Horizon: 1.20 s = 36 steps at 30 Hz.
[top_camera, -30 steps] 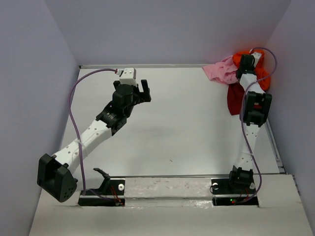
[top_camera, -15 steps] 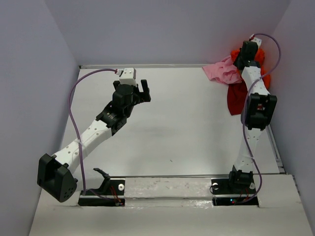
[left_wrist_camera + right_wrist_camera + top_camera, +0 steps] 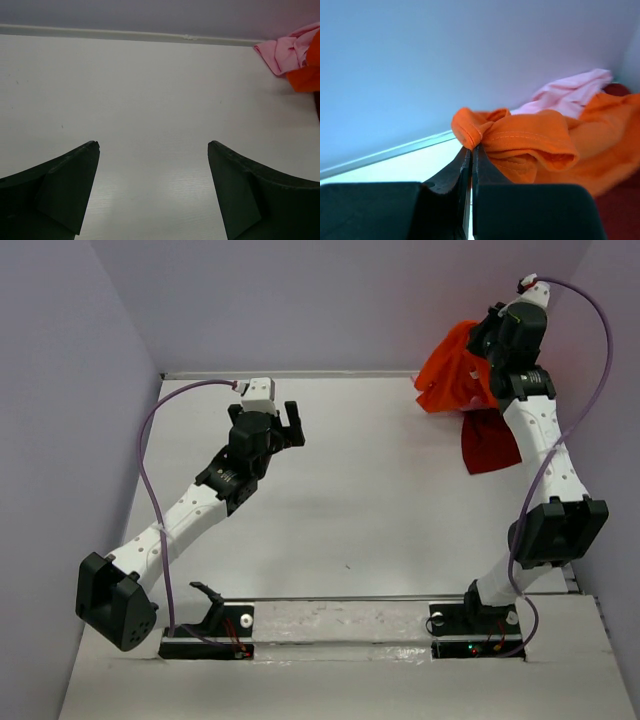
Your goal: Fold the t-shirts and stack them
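My right gripper [image 3: 492, 342] is raised at the far right corner, shut on a bunched hem of the orange t-shirt [image 3: 450, 370]. The cloth hangs from it toward the table. In the right wrist view the orange t-shirt [image 3: 540, 145] is pinched at the fingertips of the right gripper [image 3: 471, 147], with the pink t-shirt [image 3: 570, 92] behind it. The dark red t-shirt [image 3: 488, 445] lies on the table below the orange one. My left gripper [image 3: 292, 426] hovers open over the bare table left of centre, nothing between its fingers [image 3: 75, 180]. It faces the back wall.
The white tabletop [image 3: 370, 500] is boxed in by a back wall [image 3: 330, 310] and side walls. The right wall [image 3: 605, 420] stands close to my right arm. Purple cables loop off both arms. The arm bases [image 3: 470, 625] sit at the near edge.
My right gripper has risen from the pile in the corner, drawing the orange t-shirt up off the table so that it now covers the pink one from above. The left arm has not moved.
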Each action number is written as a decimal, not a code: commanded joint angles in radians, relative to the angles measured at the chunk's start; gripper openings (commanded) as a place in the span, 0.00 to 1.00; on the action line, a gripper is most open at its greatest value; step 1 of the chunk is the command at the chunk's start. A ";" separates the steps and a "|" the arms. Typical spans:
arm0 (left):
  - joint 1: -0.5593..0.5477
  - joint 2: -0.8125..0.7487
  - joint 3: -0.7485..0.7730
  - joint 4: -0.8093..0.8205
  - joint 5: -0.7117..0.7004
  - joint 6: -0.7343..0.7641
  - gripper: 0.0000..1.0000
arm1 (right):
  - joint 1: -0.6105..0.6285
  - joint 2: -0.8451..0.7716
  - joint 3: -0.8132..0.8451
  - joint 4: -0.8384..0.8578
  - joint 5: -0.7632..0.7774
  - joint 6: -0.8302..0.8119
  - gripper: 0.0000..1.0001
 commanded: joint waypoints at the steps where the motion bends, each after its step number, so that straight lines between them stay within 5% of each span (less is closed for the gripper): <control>1: -0.006 -0.015 0.024 0.045 -0.054 0.020 0.99 | 0.082 -0.082 -0.049 0.036 -0.126 0.086 0.00; 10: -0.006 -0.022 0.020 0.050 -0.076 0.024 0.99 | 0.442 -0.203 -0.241 0.030 -0.065 -0.050 0.00; 19: -0.006 -0.065 0.010 0.056 -0.166 0.030 0.99 | 0.815 -0.125 -0.124 -0.077 0.049 -0.106 0.00; 25: -0.004 -0.090 -0.002 0.064 -0.215 0.040 0.99 | 0.849 -0.112 -0.129 -0.071 0.130 -0.073 0.00; 32: -0.004 -0.095 0.004 0.058 -0.218 0.046 0.99 | 0.849 -0.131 -0.284 -0.070 0.564 -0.162 0.00; 36: -0.006 -0.098 0.007 0.054 -0.203 0.044 0.99 | 0.849 -0.114 -0.365 -0.055 0.690 -0.184 0.00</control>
